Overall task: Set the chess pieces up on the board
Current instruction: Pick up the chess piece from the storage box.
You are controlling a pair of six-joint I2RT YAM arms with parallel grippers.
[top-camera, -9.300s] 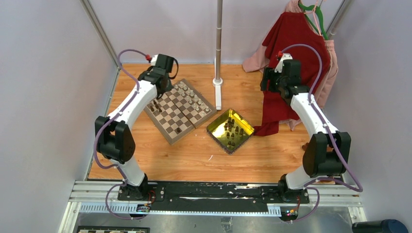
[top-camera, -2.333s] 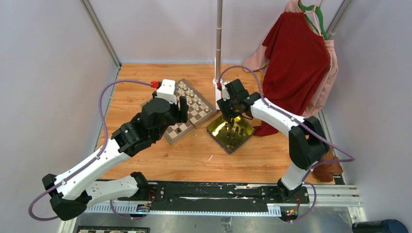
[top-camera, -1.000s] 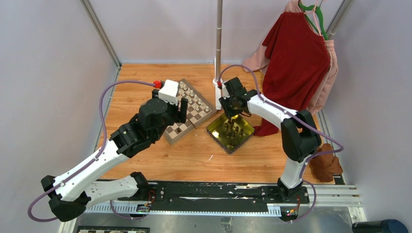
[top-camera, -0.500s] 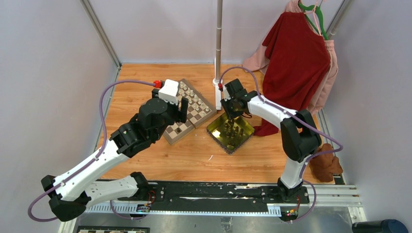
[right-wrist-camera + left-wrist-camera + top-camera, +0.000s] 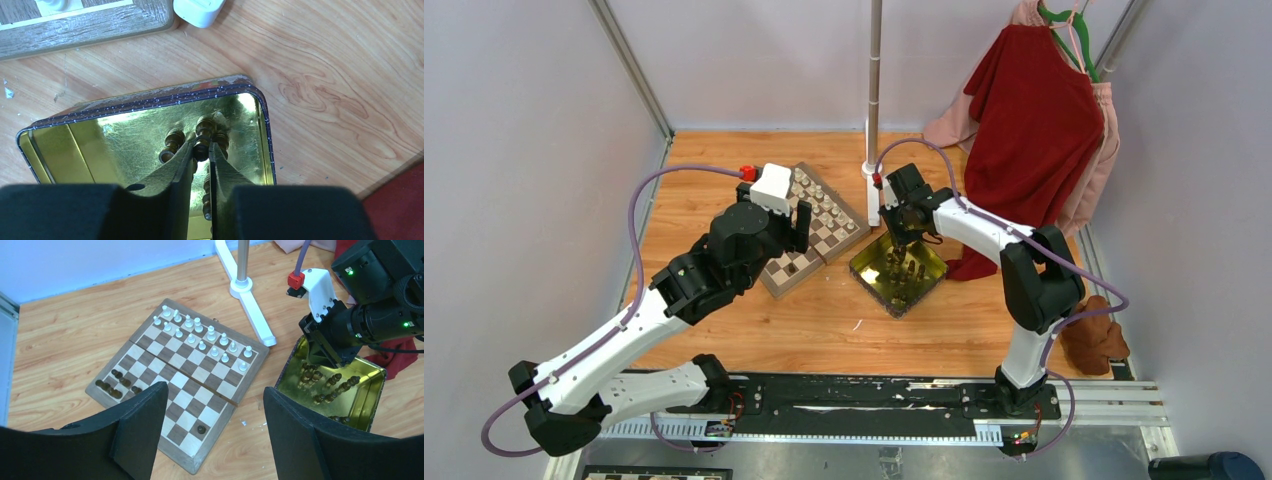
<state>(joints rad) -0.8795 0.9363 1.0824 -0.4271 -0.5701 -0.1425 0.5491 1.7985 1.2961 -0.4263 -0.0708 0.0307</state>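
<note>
Pinching a dark turned chess piece (image 5: pixel 201 143) in the shiny gold tray (image 5: pixel 145 103), the right gripper (image 5: pixel 201 156) had its jaws nearly closed. The left gripper (image 5: pixel 215 390) hung wide open and empty above the checkered wooden board (image 5: pixel 186 399) to the left.

1. From above, the left arm (image 5: pixel 724 255) covers the near left part of the board (image 5: pixel 829 215).
2. The chess pieces (image 5: pixel 902 268) in the tray (image 5: pixel 874 290) are too small there to tell their kinds.
3. The right fingers (image 5: pixel 175 180) hide the tray's near side in the wrist view.
</note>
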